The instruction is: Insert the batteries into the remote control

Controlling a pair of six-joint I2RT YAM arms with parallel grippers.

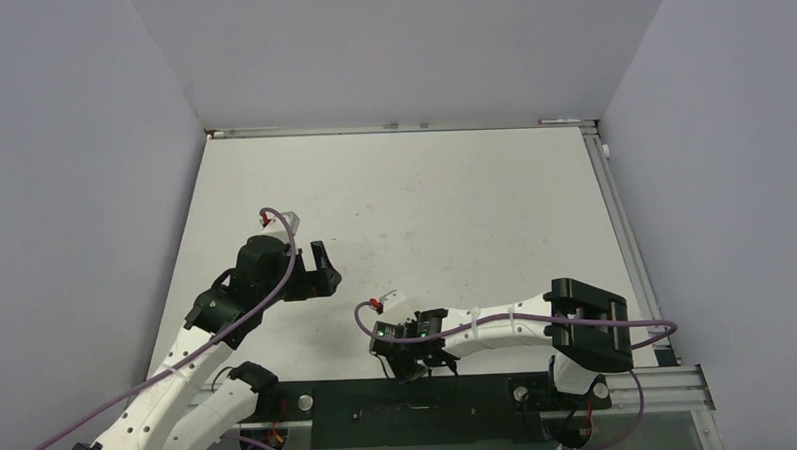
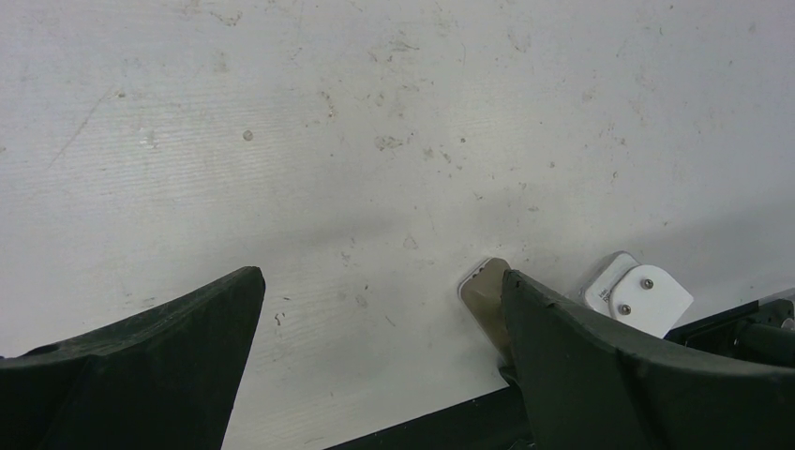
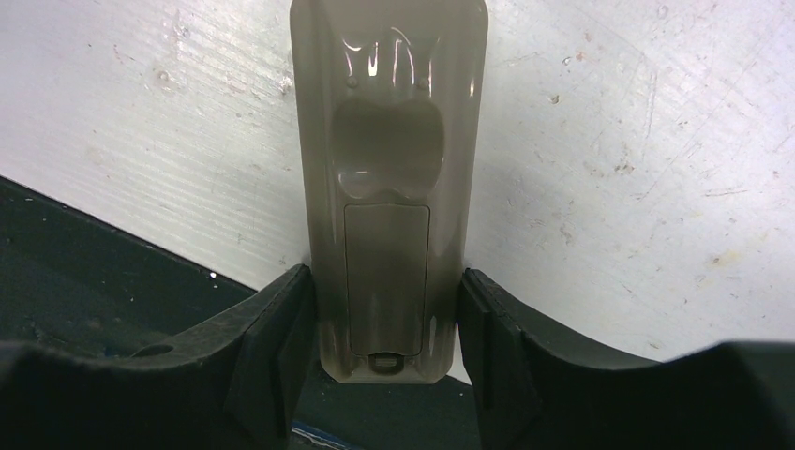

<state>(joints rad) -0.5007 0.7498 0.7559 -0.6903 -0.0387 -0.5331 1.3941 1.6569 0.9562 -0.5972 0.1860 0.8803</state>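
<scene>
At the near bench (image 3: 637, 169) edge the remote control (image 3: 389, 187) lies back up — likely light, stiff, slippery — right jaws gripping its long sides beside the battery cover (image 3: 386, 277), left jaws wide, empty.

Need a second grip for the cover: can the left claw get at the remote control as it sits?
Probably yes, but at the far end only. The left claw is open, and the tip of the remote control lies bare beside one finger; the right claw grips the near half.

Remote control (image 3: 389, 187) in right hand (image 3: 384, 292)
</scene>
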